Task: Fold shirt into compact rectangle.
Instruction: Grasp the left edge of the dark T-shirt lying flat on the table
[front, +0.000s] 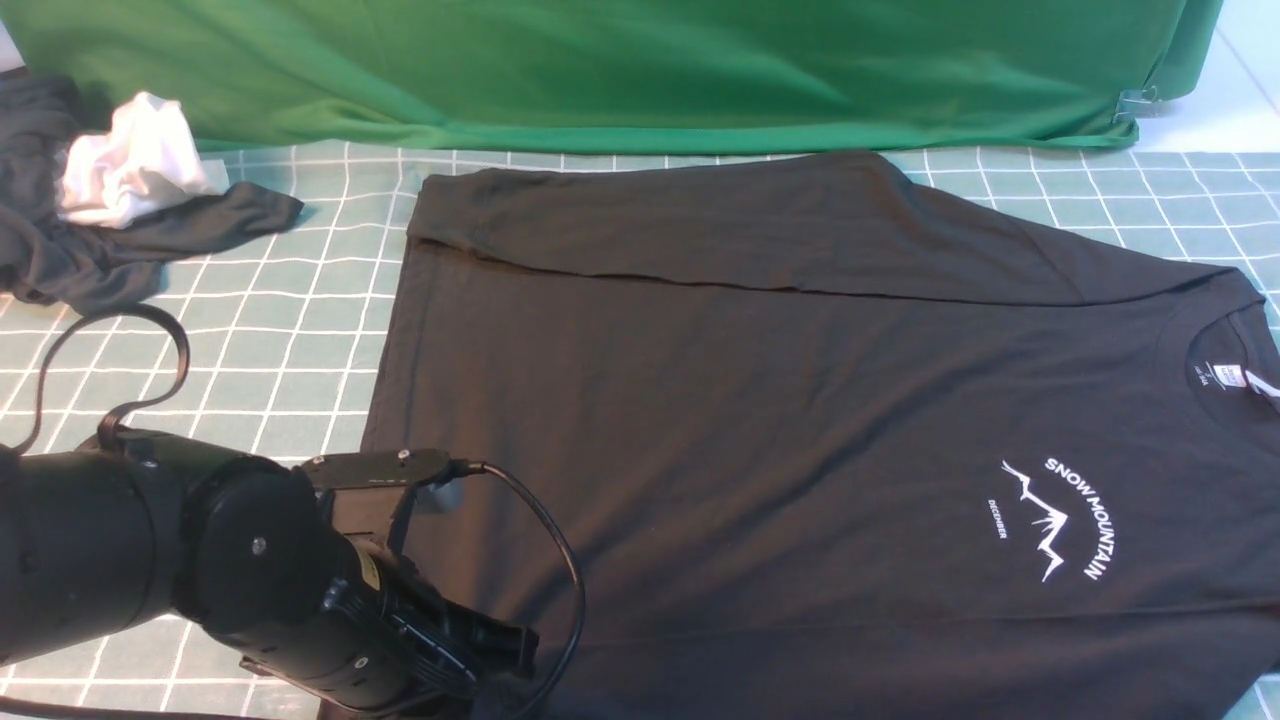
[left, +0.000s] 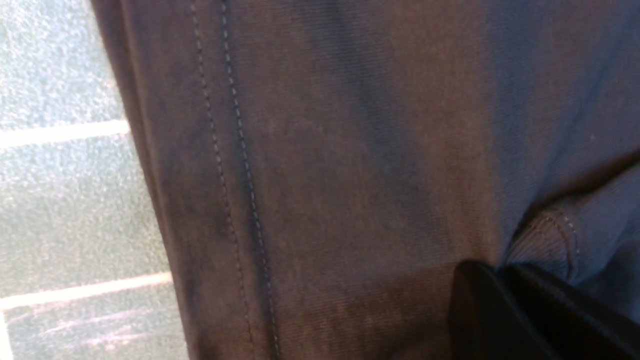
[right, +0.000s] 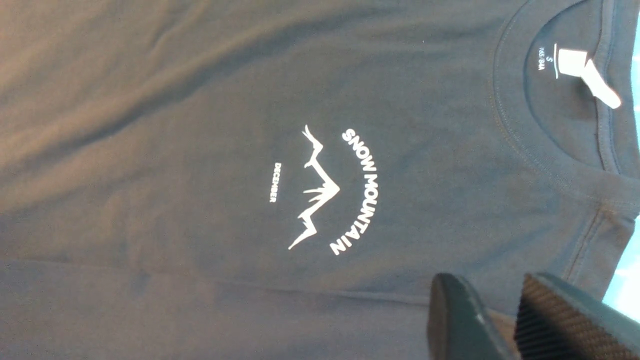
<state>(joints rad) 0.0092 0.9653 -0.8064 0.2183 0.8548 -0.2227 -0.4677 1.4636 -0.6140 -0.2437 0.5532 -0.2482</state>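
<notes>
The black shirt (front: 780, 420) lies spread across the checked mat, neck to the right, with its white mountain print (front: 1060, 520) and neck label (front: 1232, 377) showing. Its far side is folded in over the body. My left gripper (front: 500, 650) is low at the shirt's near left corner. In the left wrist view its fingers (left: 500, 270) are shut together on puckered shirt fabric beside a ribbed cuff (left: 545, 240), close to the stitched hem (left: 235, 150). My right gripper (right: 487, 285) hovers open over the shirt (right: 200, 150), near the print (right: 330, 190) and collar; it does not show in the front view.
A dark grey garment (front: 100, 250) with a crumpled white cloth (front: 130, 160) lies at the far left. A green backdrop cloth (front: 600, 70) hangs along the back. The mat (front: 280, 320) is pale green with white grid lines. My left arm's cable (front: 560, 560) loops over the shirt.
</notes>
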